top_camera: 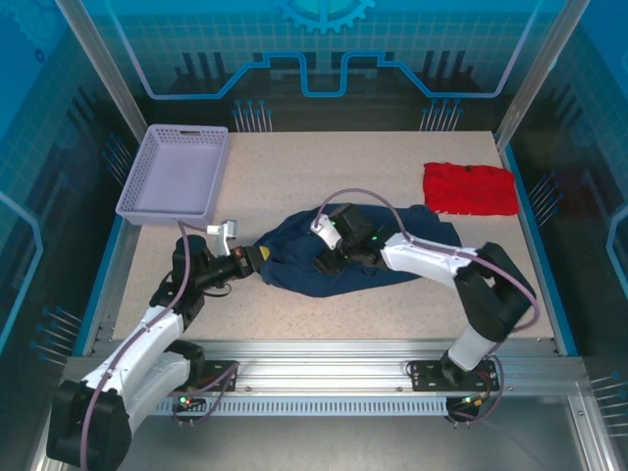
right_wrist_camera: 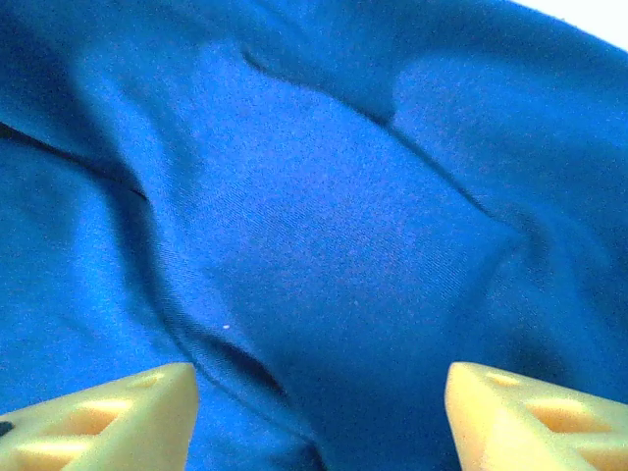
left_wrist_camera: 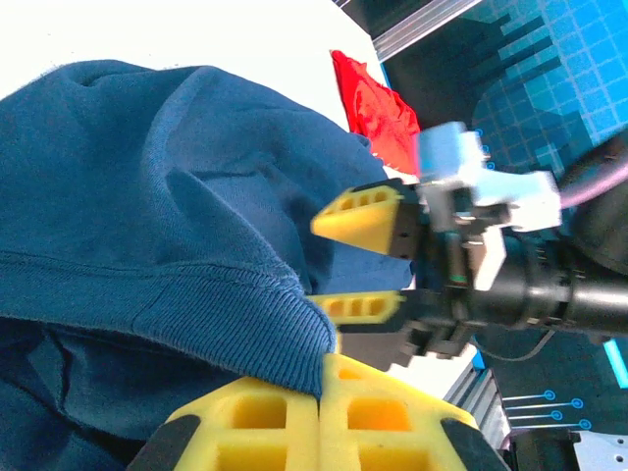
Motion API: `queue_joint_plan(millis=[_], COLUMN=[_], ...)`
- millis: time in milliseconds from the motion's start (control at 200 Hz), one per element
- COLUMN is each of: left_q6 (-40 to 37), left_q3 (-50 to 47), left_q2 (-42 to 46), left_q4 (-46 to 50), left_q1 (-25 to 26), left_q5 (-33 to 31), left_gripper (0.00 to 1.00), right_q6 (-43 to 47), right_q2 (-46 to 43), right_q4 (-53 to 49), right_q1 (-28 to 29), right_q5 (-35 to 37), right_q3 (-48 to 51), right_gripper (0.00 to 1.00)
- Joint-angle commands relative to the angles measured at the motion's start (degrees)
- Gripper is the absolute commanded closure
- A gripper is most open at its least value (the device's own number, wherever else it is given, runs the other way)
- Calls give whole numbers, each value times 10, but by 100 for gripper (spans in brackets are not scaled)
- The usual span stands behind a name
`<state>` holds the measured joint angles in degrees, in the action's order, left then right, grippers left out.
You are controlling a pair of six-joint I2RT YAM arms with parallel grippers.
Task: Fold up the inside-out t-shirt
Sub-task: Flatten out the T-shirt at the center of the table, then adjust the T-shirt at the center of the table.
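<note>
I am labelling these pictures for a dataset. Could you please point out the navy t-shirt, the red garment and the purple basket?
navy t-shirt [top_camera: 297, 263], top external view, bare cloth on its left part.
red garment [top_camera: 469, 188], top external view, its middle.
purple basket [top_camera: 177, 172], top external view, its bare floor.

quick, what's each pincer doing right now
left pincer: closed, pinching the ribbed edge of the navy t-shirt
right pincer: open over the cloth, gripping nothing
</note>
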<state>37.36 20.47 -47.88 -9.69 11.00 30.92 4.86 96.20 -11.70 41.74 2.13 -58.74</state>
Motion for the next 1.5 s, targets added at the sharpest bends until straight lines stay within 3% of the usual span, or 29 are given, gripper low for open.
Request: queue_joint_plan(millis=[0,65,160,305,450,505,590,715,885,1055,1280,1310,1406,1496], left_q6=[-13,-15,-17,-21,-41,-56,-81,-125,-191,-247,-288,-288,-291,-286], left_q3=[20,22,27,44,64,81,111,136,152,211,281,290,315,328], left_q2=[7,6,4,-9,-54,-72,-80,-51,-82,-202,-337,-351,-381,-371], left_q4=[19,31,63,145,184,203,231,215,135,118,80,80,87,99], left_q1=[3,3,3,4,15,28,66,142,217,260,264,264,263,258], left_q5=[-14,-23,-52,-136,-184,-206,-265,-347,-319,-299,-261,-262,-254,-199], left_gripper=[100,100,100,100,84,72,51,35,26,25,30,35,64,92], right_q6=[47,47,36,-14,-100,-126,-141,-159,-183,-189,-191,-189,-170,-132], right_q2=[47,63,57,-28,-111,-124,-131,-128,-132,-136,-148,-151,-159,-169], right_q4=[4,6,12,-8,-29,-36,-59,-75,-70,-68,-69,-71,-91,-136], right_q1=[4,2,-4,-36,-101,-113,-118,-131,-153,-166,-176,-177,-179,-176], right_q5=[20,31,33,-59,-244,-291,-313,-339,-363,-371,-369,-368,-340,-266], right_q3=[-35,-48,-56,-35,-2,1,-6,-16,-19,-19,-12,-10,-12,-23], right_gripper=[38,49,79,100,100,100,100,100,100,100,100,100,100,100])
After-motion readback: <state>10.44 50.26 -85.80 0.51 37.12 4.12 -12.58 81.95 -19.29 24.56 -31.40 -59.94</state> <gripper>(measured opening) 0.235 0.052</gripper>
